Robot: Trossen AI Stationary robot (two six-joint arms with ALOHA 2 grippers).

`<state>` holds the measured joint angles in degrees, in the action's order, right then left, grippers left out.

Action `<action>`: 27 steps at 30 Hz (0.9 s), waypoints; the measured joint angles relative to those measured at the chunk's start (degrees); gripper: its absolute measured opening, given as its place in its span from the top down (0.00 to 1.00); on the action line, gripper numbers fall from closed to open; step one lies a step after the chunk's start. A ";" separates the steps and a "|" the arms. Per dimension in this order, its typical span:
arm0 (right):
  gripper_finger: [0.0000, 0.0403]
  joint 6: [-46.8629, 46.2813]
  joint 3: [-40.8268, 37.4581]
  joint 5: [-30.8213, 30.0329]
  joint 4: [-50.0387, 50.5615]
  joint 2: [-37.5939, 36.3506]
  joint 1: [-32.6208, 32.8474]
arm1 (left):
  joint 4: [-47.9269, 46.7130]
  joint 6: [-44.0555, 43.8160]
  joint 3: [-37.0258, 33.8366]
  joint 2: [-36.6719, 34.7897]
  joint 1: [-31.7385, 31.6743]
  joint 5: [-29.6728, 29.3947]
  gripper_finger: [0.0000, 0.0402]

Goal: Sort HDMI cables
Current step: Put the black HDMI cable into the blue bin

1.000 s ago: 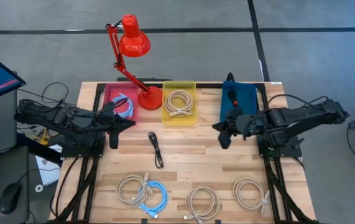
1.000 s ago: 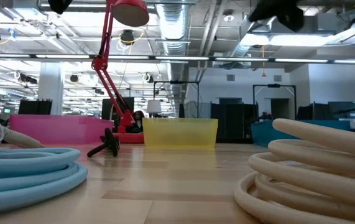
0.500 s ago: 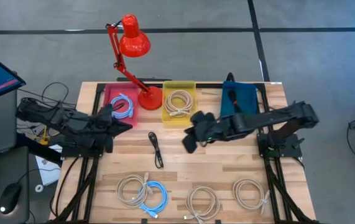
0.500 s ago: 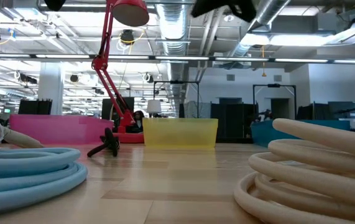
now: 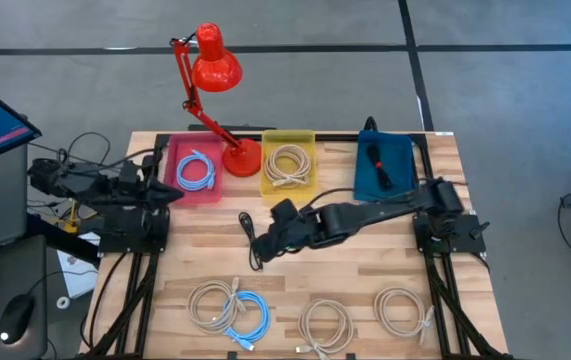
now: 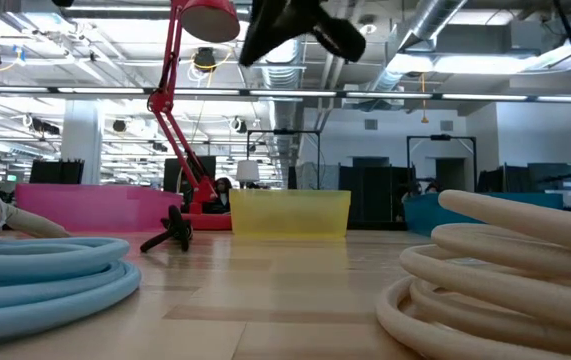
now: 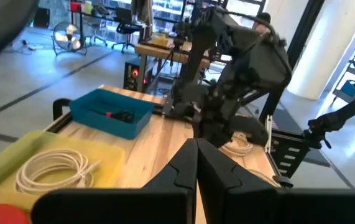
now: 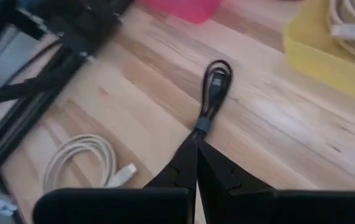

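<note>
Right claw point(image 5: 265, 243), fingers pressed together, empty, reached out over the middle of the counter point(image 5: 365, 260). In the right wrist view the closed tips point(image 8: 194, 163) sit just at the near end of the folded black cable point(image 8: 211, 93), which lies flat on the wood and runs lengthwise away from them; whether tips and cable touch cannot be told. From above, the same cable point(image 5: 251, 238) lies just beside the claw, on its left.

Behind the claw, along the far edge — pink bin point(image 5: 177, 180) with a light blue coil point(image 5: 196, 170), yellow bin point(image 5: 289, 187) with a beige coil point(image 5: 288, 165), blue bin point(image 5: 397, 170) with a black bundle point(image 5: 379, 172). The red lamp point(image 5: 215, 62) stands with its base between the pink and yellow bins.

Along the near edge, well apart from the claw: a beige coil point(image 5: 210, 302) touching a light blue coil point(image 5: 248, 315), then two more beige coils point(image 5: 326, 325) point(image 5: 401, 312). Bare wood lies between this row and the claw — open room on every side of the black cable.

Left claw point(image 5: 170, 194), also pressed together and empty, waits at the left edge of the counter beside the pink bin.
</note>
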<state>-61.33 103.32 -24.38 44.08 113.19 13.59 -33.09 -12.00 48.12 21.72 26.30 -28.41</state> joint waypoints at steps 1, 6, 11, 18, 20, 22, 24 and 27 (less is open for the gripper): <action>1.00 -0.50 1.11 0.37 1.02 1.31 -0.04 | -0.07 0.35 0.00 -0.05 0.00 0.18 0.99; 1.00 -0.87 6.34 2.81 0.92 7.54 -0.63 | -1.34 1.64 0.02 0.41 0.00 0.58 0.99; 1.00 -0.79 10.25 5.52 0.89 11.74 -0.94 | -2.96 1.70 0.02 0.87 0.00 0.64 0.99; 1.00 -0.93 11.36 13.23 0.69 15.30 -2.03 | -2.96 1.70 0.02 0.94 0.00 0.64 0.99; 0.97 0.03 11.36 14.11 0.93 16.55 -2.15 | -2.96 1.70 0.02 0.94 0.00 0.64 0.99; 0.93 0.03 11.33 15.05 0.93 17.86 -2.42 | -2.96 1.70 0.02 0.94 0.00 0.64 0.99; 0.87 -0.58 11.33 16.82 0.54 19.11 -2.59 | -2.96 1.70 0.02 0.94 0.00 0.64 0.99; 0.78 -1.60 11.13 18.74 0.28 19.53 -2.99 | -2.96 1.70 0.02 0.94 0.00 0.64 0.99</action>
<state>-62.94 114.45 -5.65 44.36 132.72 10.60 -36.05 -10.31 48.14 22.65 26.30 -27.77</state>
